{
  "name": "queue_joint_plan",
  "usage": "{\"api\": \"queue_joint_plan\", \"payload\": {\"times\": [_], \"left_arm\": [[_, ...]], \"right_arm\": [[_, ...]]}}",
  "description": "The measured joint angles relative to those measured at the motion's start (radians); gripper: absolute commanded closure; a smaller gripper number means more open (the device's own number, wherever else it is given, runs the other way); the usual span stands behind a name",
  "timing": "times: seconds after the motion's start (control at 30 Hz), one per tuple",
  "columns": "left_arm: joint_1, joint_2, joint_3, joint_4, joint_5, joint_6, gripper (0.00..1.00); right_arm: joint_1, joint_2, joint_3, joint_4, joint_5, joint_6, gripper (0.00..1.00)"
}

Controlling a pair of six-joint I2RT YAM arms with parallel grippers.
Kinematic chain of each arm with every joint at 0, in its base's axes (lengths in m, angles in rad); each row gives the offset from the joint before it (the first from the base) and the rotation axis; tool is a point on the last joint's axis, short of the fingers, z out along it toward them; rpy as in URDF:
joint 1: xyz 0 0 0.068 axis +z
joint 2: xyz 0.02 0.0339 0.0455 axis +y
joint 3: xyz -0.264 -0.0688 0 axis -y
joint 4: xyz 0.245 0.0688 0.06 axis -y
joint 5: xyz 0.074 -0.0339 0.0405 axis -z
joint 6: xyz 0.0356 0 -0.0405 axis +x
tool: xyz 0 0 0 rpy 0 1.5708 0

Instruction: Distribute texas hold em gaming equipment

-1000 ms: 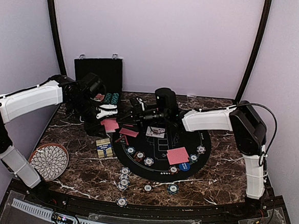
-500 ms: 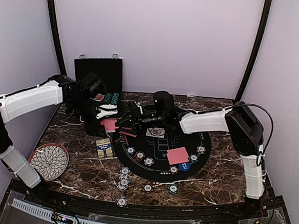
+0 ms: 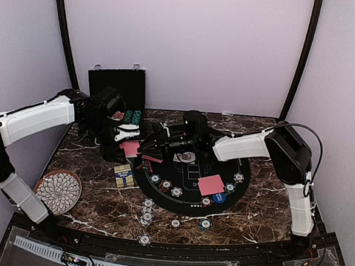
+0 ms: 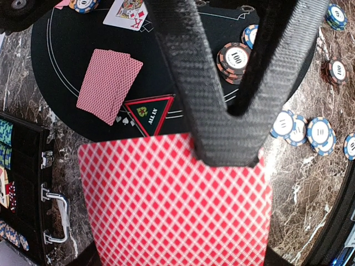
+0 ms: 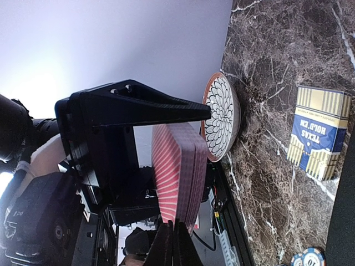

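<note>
Printed labels read clearly: "TEXAS HOLD EM" on the blue-and-gold striped card box point(image 5: 320, 131) lying on the dark marble table point(image 3: 263, 218), and "100" on a brown-edged poker chip point(image 4: 237, 56) on the round black felt mat point(image 4: 66, 61). One red-edged black triangle marker point(image 4: 150, 113) carries lettering that reads "ALL IN". Left gripper point(image 4: 227, 158) is clenched on a fanned stack of red-backed playing cards point(image 4: 172, 205) at the mat's left edge. Right gripper point(image 5: 173, 244) has its fingers pressed together beside that stack, holding nothing visible. One flower-patterned plate point(image 3: 58, 191) sits near left.
</note>
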Motion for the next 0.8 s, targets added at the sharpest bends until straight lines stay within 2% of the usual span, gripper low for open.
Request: {"api": "queue_joint_plan", "payload": {"times": [0.47,0.8], "left_arm": [[-0.004,0.0,-0.009,0.014,0.001,0.003,1.0],[-0.003,0.0,-0.021,0.013,-0.023,0.004,1.0]], "right_arm": [[-0.014,-0.04,-0.073,0.05,0.003,0.02,1.0],[-0.083,-0.14,-0.167,0.038,0.0,-0.006,1.0]]}}
